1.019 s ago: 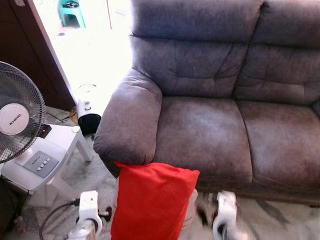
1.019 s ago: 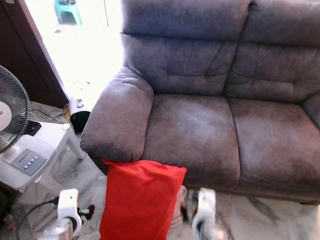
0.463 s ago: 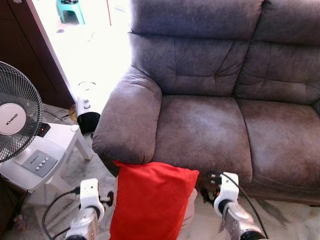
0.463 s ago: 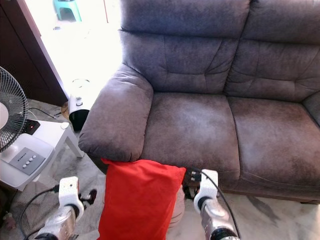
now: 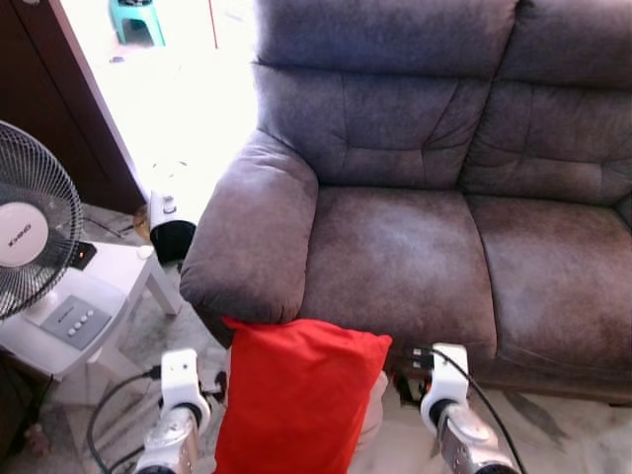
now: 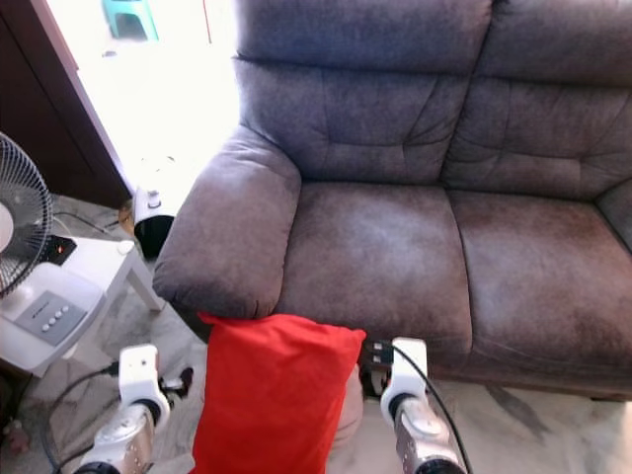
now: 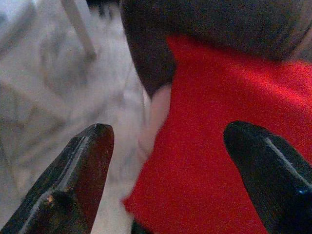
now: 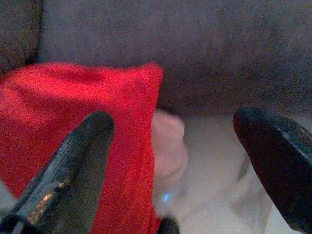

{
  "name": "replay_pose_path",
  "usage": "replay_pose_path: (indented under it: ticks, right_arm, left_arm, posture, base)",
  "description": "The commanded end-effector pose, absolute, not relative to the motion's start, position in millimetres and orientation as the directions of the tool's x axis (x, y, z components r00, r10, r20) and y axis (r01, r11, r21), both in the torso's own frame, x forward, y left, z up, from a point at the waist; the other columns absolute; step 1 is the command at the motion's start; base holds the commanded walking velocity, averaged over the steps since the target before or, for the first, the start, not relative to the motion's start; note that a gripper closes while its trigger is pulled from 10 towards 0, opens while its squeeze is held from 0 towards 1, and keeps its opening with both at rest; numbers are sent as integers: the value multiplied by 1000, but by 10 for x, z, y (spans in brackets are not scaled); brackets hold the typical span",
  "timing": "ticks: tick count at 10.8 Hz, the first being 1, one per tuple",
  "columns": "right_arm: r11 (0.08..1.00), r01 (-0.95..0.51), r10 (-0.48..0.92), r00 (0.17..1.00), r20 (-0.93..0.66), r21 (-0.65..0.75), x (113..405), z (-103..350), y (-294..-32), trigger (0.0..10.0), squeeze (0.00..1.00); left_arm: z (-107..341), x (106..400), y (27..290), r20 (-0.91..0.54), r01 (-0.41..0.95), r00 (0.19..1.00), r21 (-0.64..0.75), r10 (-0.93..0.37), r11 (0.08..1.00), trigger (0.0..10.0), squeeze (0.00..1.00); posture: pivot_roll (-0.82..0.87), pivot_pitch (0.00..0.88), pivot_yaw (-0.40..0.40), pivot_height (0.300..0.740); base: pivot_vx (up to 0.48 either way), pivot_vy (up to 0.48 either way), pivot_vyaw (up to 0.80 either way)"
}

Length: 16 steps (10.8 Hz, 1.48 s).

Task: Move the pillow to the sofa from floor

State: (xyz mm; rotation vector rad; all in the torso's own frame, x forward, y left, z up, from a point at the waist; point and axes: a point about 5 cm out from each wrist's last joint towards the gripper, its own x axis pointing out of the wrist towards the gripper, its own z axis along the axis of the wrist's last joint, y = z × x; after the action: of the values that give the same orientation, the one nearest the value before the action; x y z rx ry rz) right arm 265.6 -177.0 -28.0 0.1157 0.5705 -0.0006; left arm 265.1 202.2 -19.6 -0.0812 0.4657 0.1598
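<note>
From the head, the red pillow (image 5: 299, 395) stands upright on the marble floor (image 5: 553, 434), leaning on the front of the grey sofa (image 5: 405, 257) just under the armrest, at six o'clock in the frame. A pale roundish thing (image 5: 375, 420) peeks out behind the pillow's right edge; I can't say what it is. The right arm has come up and forward over the last second, from a blur low at five o'clock to a clear wrist beside the pillow. The left arm has crept in too, at seven o'clock. Both now bracket the pillow, so a two-sided squeeze looks like the plan, though nothing is gripped yet. Off at nine o'clock a fan (image 5: 35, 232) sits by a small white worktop (image 5: 79, 316).

Left wrist view: the left pincer (image 7: 170, 161) is spread wide, fingers well apart, holding nothing. The pillow's near edge lies between and ahead of them, armrest above it.

Right wrist view: the right pincer (image 8: 175, 161) is equally wide open and empty. The pillow's corner sits by one finger, the pale thing and the sofa front beyond. My read: approach still under way, both arms rising with pincers open.
</note>
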Motion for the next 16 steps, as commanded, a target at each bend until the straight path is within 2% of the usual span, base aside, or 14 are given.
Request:
replay_pose_path:
  ticks: [1, 4, 5, 7, 8, 10, 11, 13, 16]
  right_arm:
    - [995, 16, 27, 908, -419, 99, 2855, -59, -1805, 10000, 0]
    - [997, 20, -7, 985, -175, 70, 3108, 358, -1900, 10000, 0]
    - [998, 24, -20, 998, -62, 62, 3196, 571, -1919, 10000, 0]
    - [1000, 17, -20, 990, 140, 20, 3298, 1013, -1947, 10000, 0]
    - [1000, 12, -14, 980, 200, 11, 3289, 1161, -1944, 10000, 0]
    - [1000, -12, 10, 965, 260, 7, 3235, 1300, -1896, 10000, 0]
    - [999, -4, -7, 967, 256, 42, 3194, 1279, -1878, 10000, 0]
    - [996, 15, -33, 979, 201, 92, 3185, 1148, -1750, 10000, 0]
    - [995, 2, -23, 978, 207, 98, 3235, 1192, -1700, 10000, 0]
  left_arm:
    - [-55, 2746, 2070, -364, -170, 920, -34, 147, 985, 10000, 0]
    - [238, 2904, 1950, -164, -91, 982, 35, 96, 995, 10000, 0]
    - [448, 2979, 1929, -51, -88, 995, 32, 89, 996, 10000, 0]
    - [1167, 3196, 1890, 226, -86, 971, 11, 82, 996, 10000, 0]
    - [1423, 3248, 1840, 311, -70, 948, 17, 61, 997, 10000, 0]
    - [1651, 3265, 1690, 380, -26, 925, 41, 8, 999, 10000, 0]
    - [1742, 3259, 1646, 382, -22, 923, -37, 34, 999, 10000, 0]
    - [1766, 3314, 1556, 353, 49, 934, 8, -49, 999, 10000, 0]
    - [1775, 3396, 1587, 325, 39, 945, -27, -28, 999, 10000, 0]
  posture:
    - [70, 133, -55, 704]
    - [60, 140, -55, 704]
    - [53, 141, -56, 704]
    - [64, 119, -58, 704]
    - [62, 107, -56, 704]
    - [58, 84, -49, 704]
    - [59, 60, -34, 704]
    - [64, 13, -2, 704]
    - [55, 0, -8, 704]
  base:
    - [0, 0, 0]
    - [0, 0, 0]
    - [0, 0, 0]
    - [0, 0, 0]
    - [0, 0, 0]
    - [0, 0, 0]
    - [0, 0, 0]
    - [0, 0, 0]
    - [0, 0, 0]
